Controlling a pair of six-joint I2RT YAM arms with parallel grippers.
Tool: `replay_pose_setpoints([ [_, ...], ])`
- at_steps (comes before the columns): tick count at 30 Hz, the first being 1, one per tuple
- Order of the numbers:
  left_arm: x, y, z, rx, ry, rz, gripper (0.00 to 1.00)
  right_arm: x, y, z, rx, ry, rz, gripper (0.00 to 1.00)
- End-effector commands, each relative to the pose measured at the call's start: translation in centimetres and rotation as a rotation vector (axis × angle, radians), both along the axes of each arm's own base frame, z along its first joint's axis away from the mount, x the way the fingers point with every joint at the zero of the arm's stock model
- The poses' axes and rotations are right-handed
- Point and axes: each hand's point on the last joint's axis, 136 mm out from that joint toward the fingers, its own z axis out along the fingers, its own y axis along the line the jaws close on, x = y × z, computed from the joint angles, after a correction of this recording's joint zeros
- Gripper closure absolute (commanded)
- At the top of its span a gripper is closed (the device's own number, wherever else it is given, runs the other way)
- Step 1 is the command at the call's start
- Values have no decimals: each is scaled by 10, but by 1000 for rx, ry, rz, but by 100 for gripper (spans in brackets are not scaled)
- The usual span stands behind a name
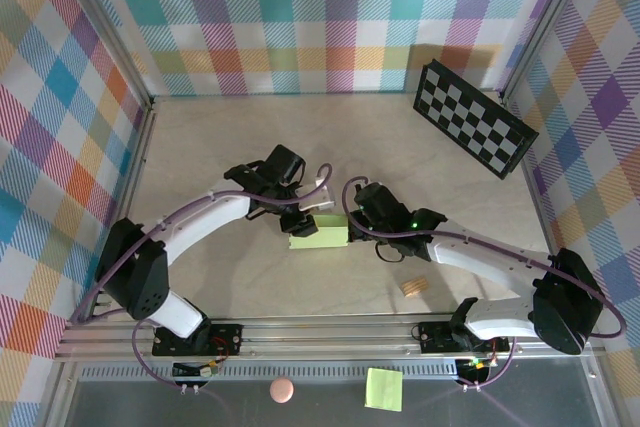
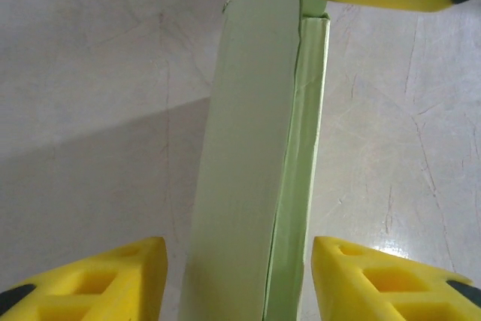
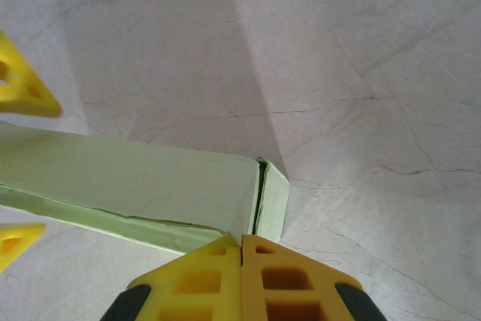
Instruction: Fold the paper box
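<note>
Top view: paper box (image 1: pixel 318 238) ends hidden under the arms at 9 and 3 o'clock. Left wrist: box runs off frame at 6 o'clock. Right wrist: box cut at 9 o'clock. Tan item (image 1: pixel 412 287) on surface too small to ID.

Pale cream marble-look tabletop (image 1: pixel 330 137) w/ faint grey veins, soft shadows, small glossy glare spot. Enclosed on 3 sides by pastel multicolour plaid walls (image 1: pixel 300 17). Silver metal corner posts (image 1: pixel 105 27) at back L & R. Slotted aluminium rail (image 1: pixel 320 332) along near edge. Black-and-white checkerboard panel (image 1: pixel 475 117) in back R corner.
</note>
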Motion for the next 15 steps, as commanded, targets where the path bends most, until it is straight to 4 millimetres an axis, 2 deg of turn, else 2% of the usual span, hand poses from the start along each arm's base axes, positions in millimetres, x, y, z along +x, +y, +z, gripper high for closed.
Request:
replay_pose_setpoints([
  [1,6,4,25,-72,-69,104,43,-4,-7,-1,-25,4,-13,100],
  [7,14,21,49,-203,-135,337,38,-3,-5,3,-29,0,-8,100],
  [11,14,41,54,-238,-118,526,36,-3,-5,5,-35,-3,-7,100],
  [15,2,56,53,-231,-32,644,35,-2,-5,6,-41,0,-5,100],
])
